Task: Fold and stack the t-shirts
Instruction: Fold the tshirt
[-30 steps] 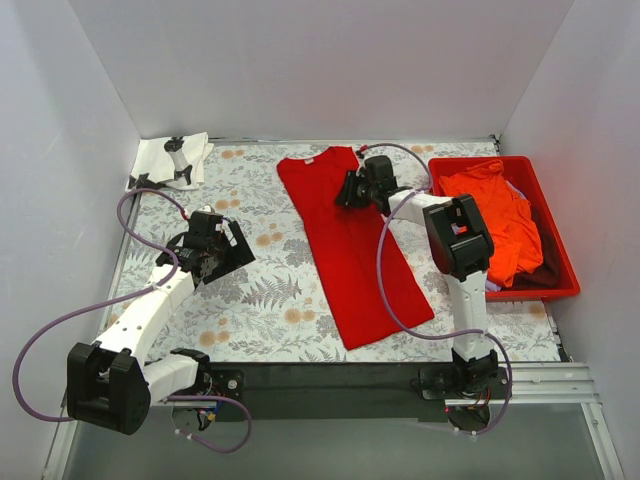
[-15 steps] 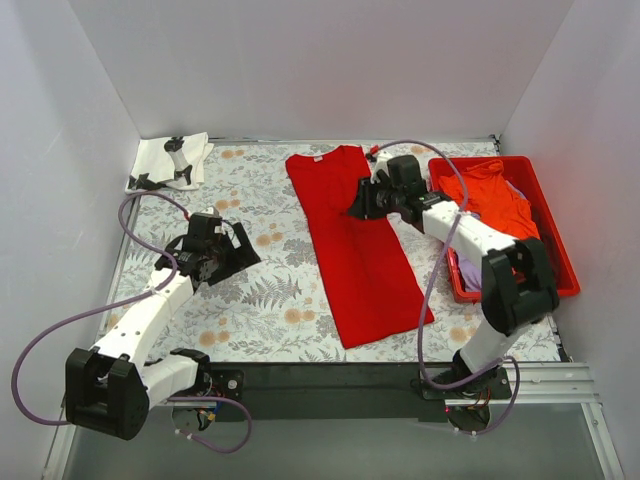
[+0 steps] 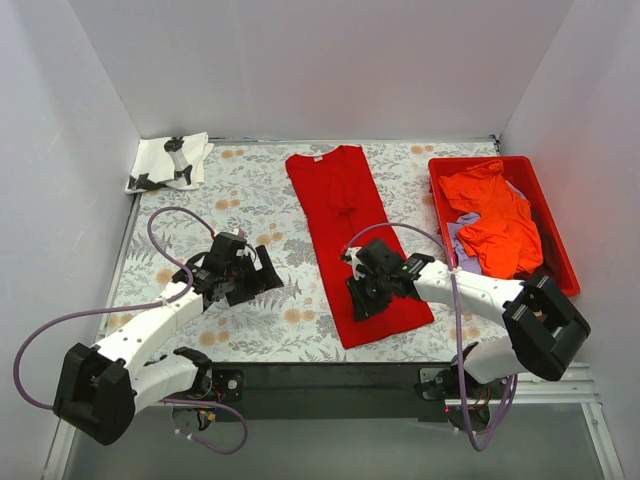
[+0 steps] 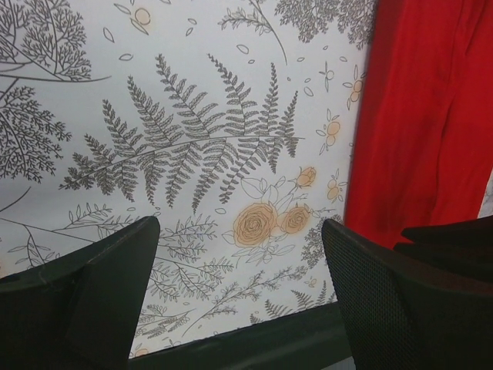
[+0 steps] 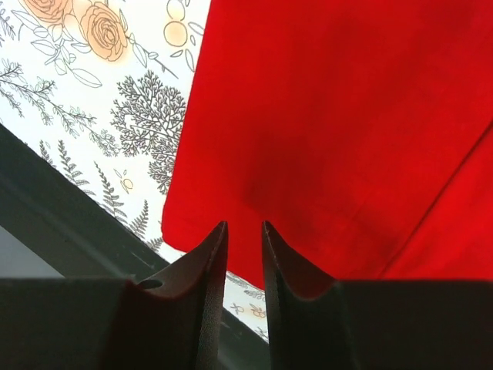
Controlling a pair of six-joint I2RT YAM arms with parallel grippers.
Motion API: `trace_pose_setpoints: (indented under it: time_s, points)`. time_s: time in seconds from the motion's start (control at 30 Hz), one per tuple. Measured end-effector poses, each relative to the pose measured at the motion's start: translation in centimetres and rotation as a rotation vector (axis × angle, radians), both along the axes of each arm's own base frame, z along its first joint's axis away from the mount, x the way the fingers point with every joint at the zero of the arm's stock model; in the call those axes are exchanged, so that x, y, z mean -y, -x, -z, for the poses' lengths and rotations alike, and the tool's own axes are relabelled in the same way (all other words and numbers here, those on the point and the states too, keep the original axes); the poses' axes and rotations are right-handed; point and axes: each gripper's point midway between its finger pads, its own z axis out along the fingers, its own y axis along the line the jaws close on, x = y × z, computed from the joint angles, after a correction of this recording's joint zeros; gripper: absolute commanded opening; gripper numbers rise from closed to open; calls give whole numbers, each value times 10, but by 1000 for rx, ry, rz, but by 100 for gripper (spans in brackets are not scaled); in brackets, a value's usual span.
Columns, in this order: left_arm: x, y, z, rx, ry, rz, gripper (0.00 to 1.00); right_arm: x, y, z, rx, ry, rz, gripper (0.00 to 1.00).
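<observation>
Spread t-shirt bright red. Surface white, grey ferns, orange roses. Right-edge tray red, holding orange shirt, lavender shirt. Far-left-corner shirt white, black print.

The table sits in a small white box of a room. A plain white wall stands along the far edge. Another white wall runs down the left edge, and one more runs down the right edge. The table top is white with grey ferns, grey leaves and small orange flowers all over it. A black strip runs along the near edge. A shiny metal rail sits at the near right corner. The light is bright and even.
</observation>
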Motion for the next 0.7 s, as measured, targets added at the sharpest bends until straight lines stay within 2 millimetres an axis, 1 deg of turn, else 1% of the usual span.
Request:
trace_pose_setpoints:
  time_s: [0.07, 0.13, 0.2, 0.23, 0.4, 0.53, 0.6, 0.7]
  points:
    - [1, 5, 4, -14, 3, -3, 86, -2, 7, 3, -16, 12, -3, 30]
    - [0, 8, 6, -20, 1, -14, 86, -5, 14, 11, -41, 33, -7, 30]
    - [0, 8, 5, -15, 1, -24, 86, -11, 23, 24, -88, 75, -23, 30]
    - [-1, 8, 4, -12, 0, -29, 86, -20, 23, 23, -83, 75, -34, 30]
    - [-9, 12, 4, -18, -28, -54, 86, -67, 33, 22, -90, 62, -113, 31]
    - [-14, 17, 0, -17, -32, -77, 86, -103, 33, 19, -96, 37, -146, 32]
    - [-15, 19, -3, -12, -26, -84, 86, -115, 31, 18, -89, 28, -151, 33]
    - [-14, 22, -6, -11, -10, -87, 85, -118, 27, 17, -70, 35, -139, 39]
